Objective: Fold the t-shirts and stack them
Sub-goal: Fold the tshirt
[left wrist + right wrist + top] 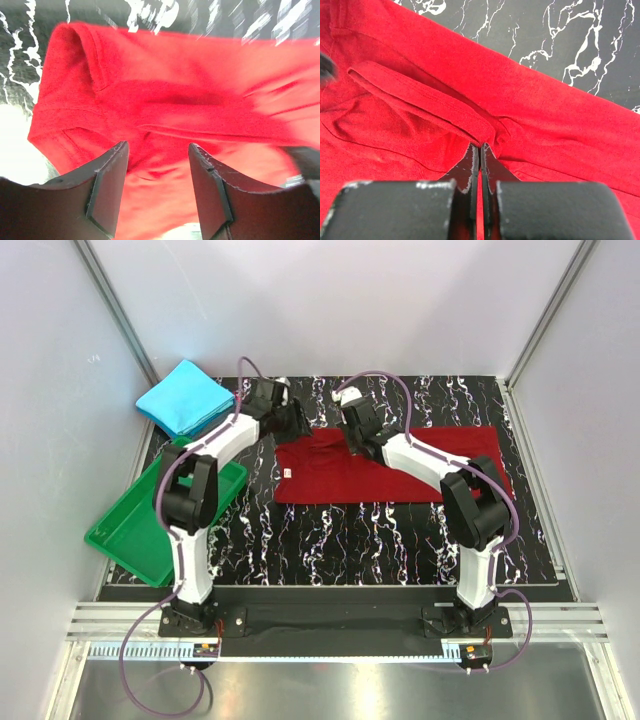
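The dark red t-shirt (330,480) stretches left to right. The left hand (157,150) hangs open and empty over its left end; the right hand (479,147), closed, pinches a fold inside its far edge.

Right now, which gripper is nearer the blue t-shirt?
Left. The left gripper is just right of the blue t-shirt; the right gripper pinches the red t-shirt farther right.

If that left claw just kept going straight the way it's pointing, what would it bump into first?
The red t-shirt. The left gripper is open and aims straight at its rumpled cloth; nothing else shows in between, though depth is hard to judge.
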Robot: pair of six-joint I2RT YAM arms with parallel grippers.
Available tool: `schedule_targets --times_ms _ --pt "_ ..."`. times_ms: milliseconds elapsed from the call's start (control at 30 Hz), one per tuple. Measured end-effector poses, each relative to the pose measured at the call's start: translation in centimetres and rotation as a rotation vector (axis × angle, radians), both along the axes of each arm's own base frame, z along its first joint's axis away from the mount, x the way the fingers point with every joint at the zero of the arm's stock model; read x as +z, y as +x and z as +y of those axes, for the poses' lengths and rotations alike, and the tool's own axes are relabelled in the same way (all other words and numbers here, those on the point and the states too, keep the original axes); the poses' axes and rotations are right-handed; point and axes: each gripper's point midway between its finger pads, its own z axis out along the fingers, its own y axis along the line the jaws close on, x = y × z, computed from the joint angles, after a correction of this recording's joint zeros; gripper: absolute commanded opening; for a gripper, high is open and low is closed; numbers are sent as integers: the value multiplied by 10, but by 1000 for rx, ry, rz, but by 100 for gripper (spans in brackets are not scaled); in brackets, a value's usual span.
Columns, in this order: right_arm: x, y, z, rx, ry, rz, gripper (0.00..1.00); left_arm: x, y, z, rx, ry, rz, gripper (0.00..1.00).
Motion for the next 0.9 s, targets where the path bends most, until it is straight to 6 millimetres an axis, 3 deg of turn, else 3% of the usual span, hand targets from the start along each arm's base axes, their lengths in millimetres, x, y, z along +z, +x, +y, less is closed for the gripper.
schedule_targets --times_ms 100,167,333,467,900 --pt "-2 -1 0 -2 1 3 0 29 5 3 127 -113 12 51" --pt "-2 -2 -1 -3 2 3 0 38 5 7 208 -172 40 50" --pt "3 -4 -2 -5 10 -2 0 40 1 15 427 -255 156 51" --pt "6 -4 -1 -3 18 -10 0 43 0 8 531 -299 275 50" --pt "5 -4 0 -1 26 -10 0 -14 -16 -6 681 -272 483 50"
